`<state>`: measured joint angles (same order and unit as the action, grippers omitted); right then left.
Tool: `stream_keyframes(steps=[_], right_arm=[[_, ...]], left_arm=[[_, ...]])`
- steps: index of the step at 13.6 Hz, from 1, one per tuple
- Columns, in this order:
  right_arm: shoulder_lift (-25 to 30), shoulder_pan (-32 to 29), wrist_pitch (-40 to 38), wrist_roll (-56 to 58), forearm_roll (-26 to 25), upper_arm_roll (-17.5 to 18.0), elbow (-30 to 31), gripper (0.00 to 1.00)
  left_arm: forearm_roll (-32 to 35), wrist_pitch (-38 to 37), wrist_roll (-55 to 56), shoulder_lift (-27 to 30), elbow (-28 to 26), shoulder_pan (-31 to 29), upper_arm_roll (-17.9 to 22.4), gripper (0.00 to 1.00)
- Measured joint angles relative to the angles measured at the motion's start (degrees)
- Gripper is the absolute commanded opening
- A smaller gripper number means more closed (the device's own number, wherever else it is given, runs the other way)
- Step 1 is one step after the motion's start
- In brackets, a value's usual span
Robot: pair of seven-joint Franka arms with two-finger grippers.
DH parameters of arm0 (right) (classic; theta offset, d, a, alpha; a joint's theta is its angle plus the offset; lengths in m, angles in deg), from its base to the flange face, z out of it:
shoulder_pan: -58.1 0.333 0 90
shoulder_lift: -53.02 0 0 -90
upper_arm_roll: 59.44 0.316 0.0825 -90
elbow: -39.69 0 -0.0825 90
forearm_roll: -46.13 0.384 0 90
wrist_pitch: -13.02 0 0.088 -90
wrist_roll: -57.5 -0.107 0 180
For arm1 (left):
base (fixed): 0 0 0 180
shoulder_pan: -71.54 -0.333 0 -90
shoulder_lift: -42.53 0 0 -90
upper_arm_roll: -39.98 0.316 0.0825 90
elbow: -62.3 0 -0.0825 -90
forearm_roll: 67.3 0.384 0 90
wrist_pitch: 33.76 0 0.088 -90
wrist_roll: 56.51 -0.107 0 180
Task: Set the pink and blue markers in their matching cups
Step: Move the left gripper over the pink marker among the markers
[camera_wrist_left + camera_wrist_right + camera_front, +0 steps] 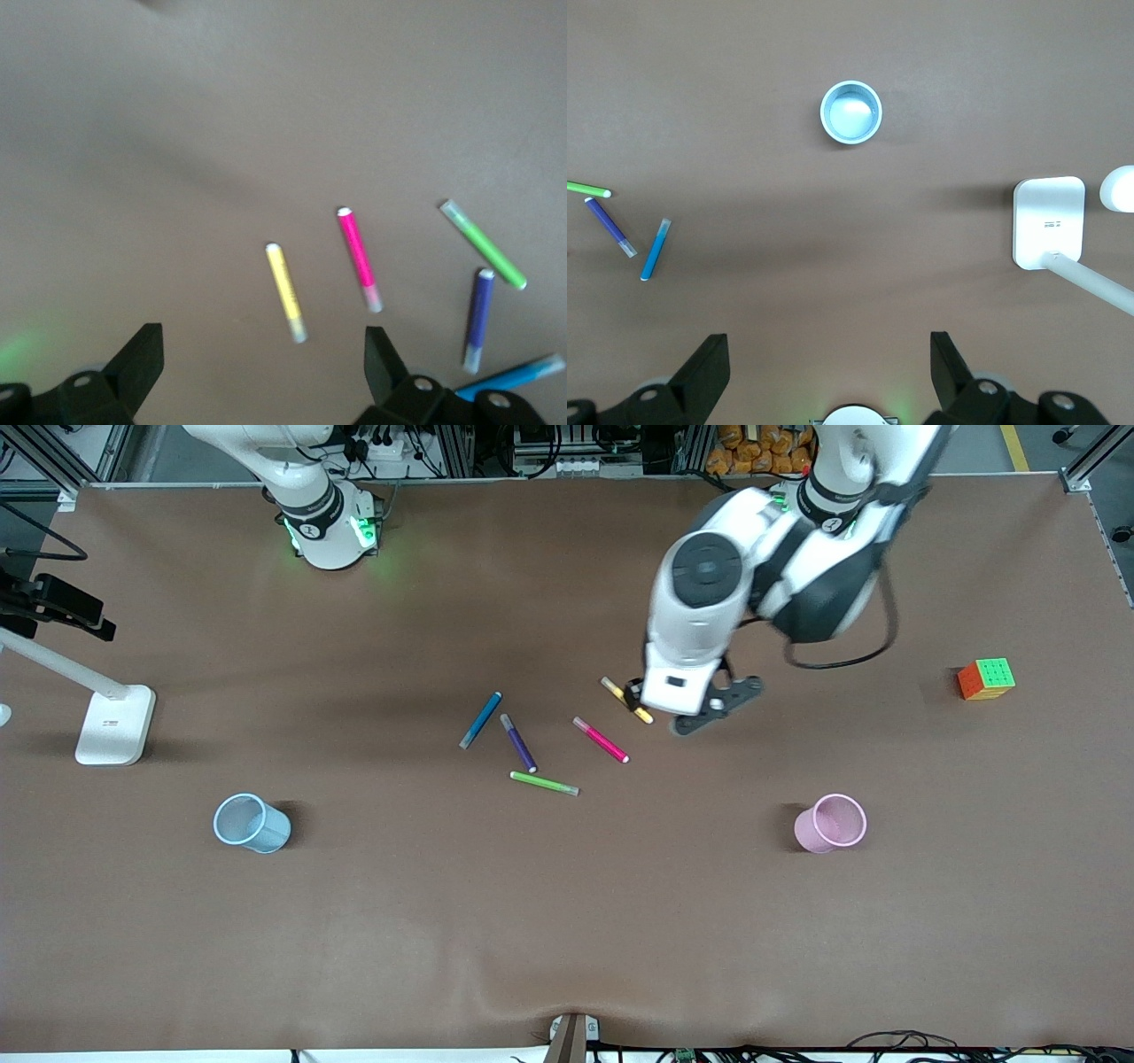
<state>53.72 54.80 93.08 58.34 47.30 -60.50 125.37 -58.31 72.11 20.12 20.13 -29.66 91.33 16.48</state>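
Note:
The pink marker [601,740] lies flat mid-table; it also shows in the left wrist view [357,257]. The blue marker [480,720] lies toward the right arm's end of the pen cluster and shows in both wrist views [509,378] [655,250]. The pale blue cup [252,823] [851,112] stands upright toward the right arm's end, the pale pink cup [831,823] toward the left arm's end. My left gripper [678,708] [263,354] is open and empty over the table beside the yellow pen. My right gripper [830,354] is open and empty, held high above the table; it is at the left edge of the front view.
A yellow pen [626,700] [286,290], a dark purple pen [518,742] and a lime-green pen [544,783] lie among the markers. A colour cube [985,678] sits at the left arm's end. A white stand [113,724] sits at the right arm's end.

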Motion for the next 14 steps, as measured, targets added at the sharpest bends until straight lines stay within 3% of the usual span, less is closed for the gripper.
stream_keyframes(steps=[4,8,14], right_arm=[[-0.3,0.0,0.0,0.0,0.0,0.0,0.0,1.0],[-4.4,0.2,0.0,0.0,0.0,0.2,0.0,1.0],[-6.4,1.0,0.2,0.0,0.0,0.5,-0.2,1.0]], left_arm=[[9.6,2.8,16.5,-8.3,0.9,6.7,0.0,1.0],[17.1,3.2,29.4,-15.6,4.8,11.2,0.2,1.0],[24.9,7.0,38.3,-21.9,6.1,14.3,0.4,0.97]])
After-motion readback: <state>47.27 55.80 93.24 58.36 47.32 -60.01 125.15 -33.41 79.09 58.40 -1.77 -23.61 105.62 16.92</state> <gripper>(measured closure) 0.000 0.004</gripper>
